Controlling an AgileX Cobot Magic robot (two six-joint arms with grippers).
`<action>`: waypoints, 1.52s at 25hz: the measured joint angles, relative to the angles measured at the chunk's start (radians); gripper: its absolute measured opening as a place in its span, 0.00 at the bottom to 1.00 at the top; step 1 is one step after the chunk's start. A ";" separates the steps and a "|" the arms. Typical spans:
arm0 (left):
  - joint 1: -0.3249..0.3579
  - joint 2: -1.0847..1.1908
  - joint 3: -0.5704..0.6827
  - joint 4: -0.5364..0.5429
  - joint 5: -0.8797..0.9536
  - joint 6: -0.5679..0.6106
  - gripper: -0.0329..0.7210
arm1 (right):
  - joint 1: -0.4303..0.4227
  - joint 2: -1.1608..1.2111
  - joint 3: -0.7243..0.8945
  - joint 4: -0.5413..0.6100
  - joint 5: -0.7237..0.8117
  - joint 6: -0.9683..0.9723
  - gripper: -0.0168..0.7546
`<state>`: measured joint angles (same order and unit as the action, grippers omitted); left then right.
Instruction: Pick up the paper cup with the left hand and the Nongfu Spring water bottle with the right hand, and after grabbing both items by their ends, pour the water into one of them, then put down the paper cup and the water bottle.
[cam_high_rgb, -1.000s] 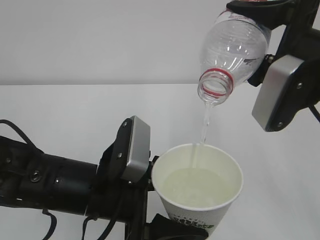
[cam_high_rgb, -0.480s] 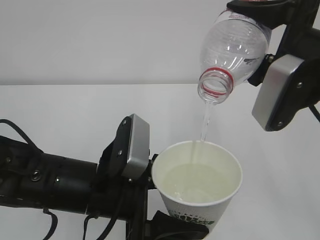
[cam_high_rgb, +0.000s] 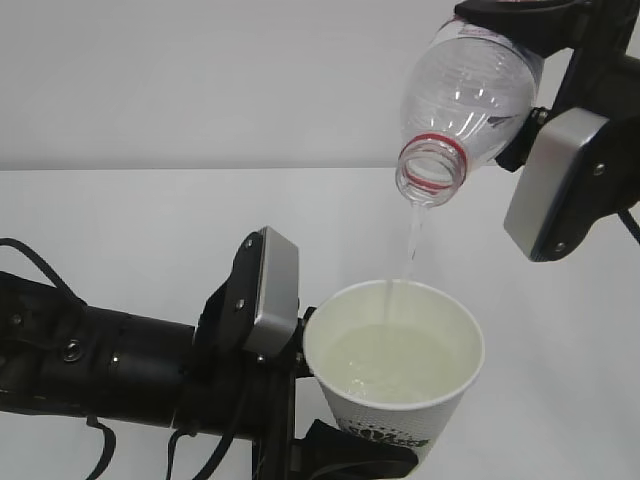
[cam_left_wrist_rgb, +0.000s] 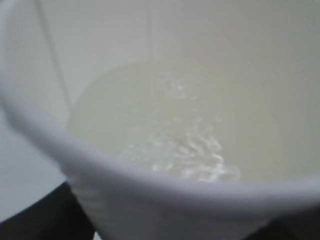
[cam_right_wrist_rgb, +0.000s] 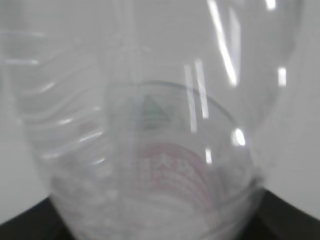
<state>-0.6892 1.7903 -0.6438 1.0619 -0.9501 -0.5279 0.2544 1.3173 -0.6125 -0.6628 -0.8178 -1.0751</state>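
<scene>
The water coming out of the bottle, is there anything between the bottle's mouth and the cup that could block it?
Nothing visible does. The Nongfu Spring water bottle is tipped mouth-down above the paper cup, and the water falls as a thin stream through open air into the cup's far side.

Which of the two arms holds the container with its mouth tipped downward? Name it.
The right arm's gripper: it holds the clear bottle tilted, mouth down, water streaming out. The left arm's gripper holds the paper cup upright below.
</scene>
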 joint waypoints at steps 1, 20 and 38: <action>0.000 0.000 0.000 0.000 0.000 0.000 0.75 | 0.000 0.000 0.000 0.000 0.000 0.000 0.62; 0.000 0.000 0.000 -0.014 0.000 0.000 0.75 | 0.000 0.000 0.000 0.007 -0.005 0.128 0.62; 0.000 0.000 0.000 -0.024 0.002 0.000 0.75 | 0.000 0.000 0.000 0.007 -0.005 0.282 0.62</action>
<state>-0.6892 1.7903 -0.6438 1.0378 -0.9479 -0.5279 0.2544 1.3173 -0.6125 -0.6555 -0.8230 -0.7933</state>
